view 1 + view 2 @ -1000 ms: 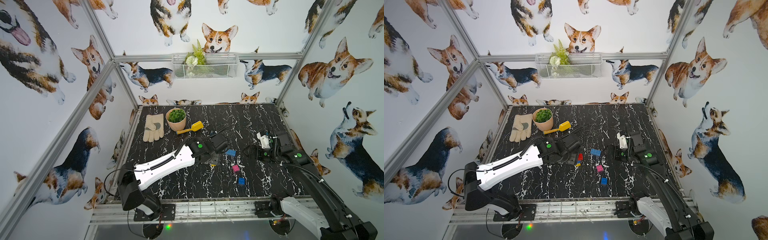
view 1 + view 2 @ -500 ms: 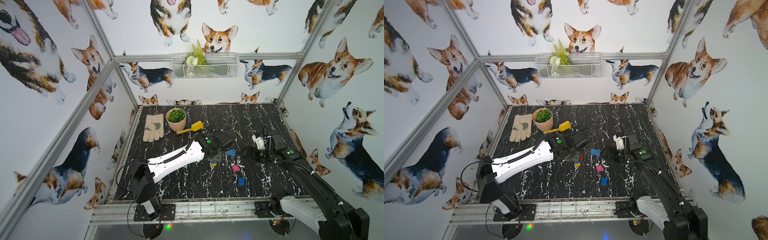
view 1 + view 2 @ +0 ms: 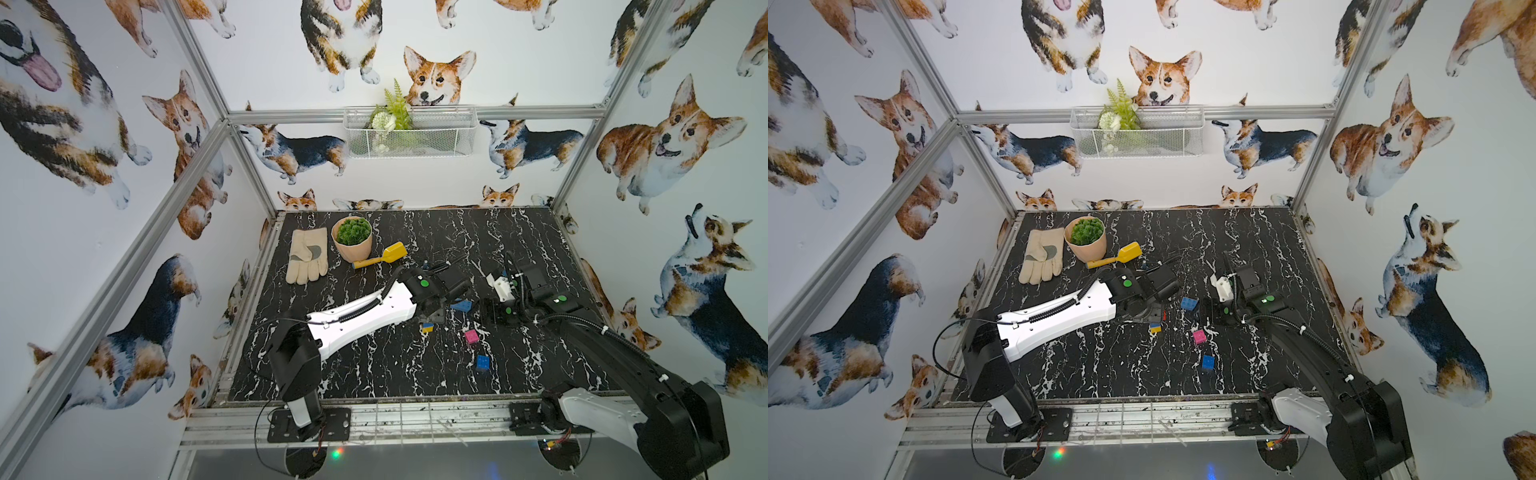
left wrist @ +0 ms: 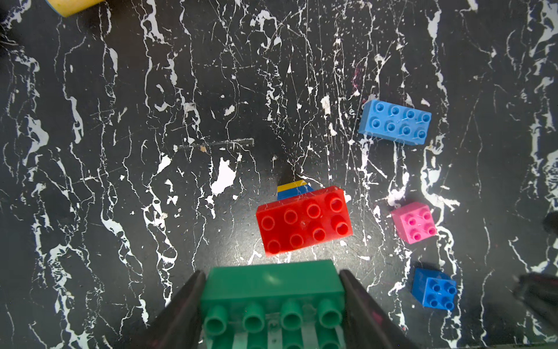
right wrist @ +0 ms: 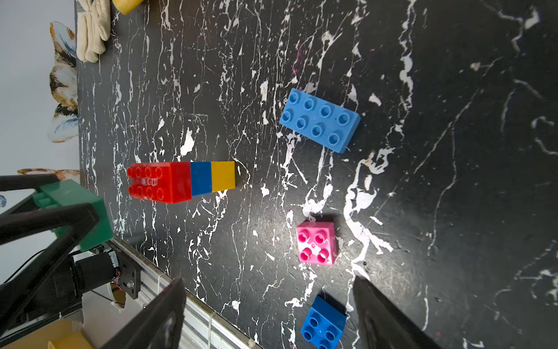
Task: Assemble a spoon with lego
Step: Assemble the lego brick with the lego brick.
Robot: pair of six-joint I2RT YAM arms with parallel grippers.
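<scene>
Left wrist view has the left gripper (image 4: 271, 275) pinching a green eight-stud brick (image 4: 271, 290) by its two short ends, both jaws pressed flat against the plastic. Close to it, yet clear of it, stands the part-built spoon (image 5: 181, 180) — a yellow brick (image 5: 222, 176) on the black marbled table (image 3: 374, 365), a dark blue brick (image 5: 200, 178) on that, and a red eight-stud brick (image 4: 303, 220) on top with its studs bare. In both top views this stack sits about mid-table, partly hidden under the left wrist. Three single bricks lie to its right, apart from one another: a light blue eight-stud brick (image 3: 461, 306) farthest back, a pink four-stud brick (image 3: 471, 336) nearer, and a loose dark blue four-stud brick (image 3: 483, 362) nearest the front edge. The right gripper (image 5: 268, 279) hangs near the light blue eight-stud brick, on its right, jaws spread wide and clamping nothing. Far left — a beige glove (image 3: 306, 257), a potted plant (image 3: 353, 239) and a yellow toy shovel (image 3: 380, 257).
</scene>
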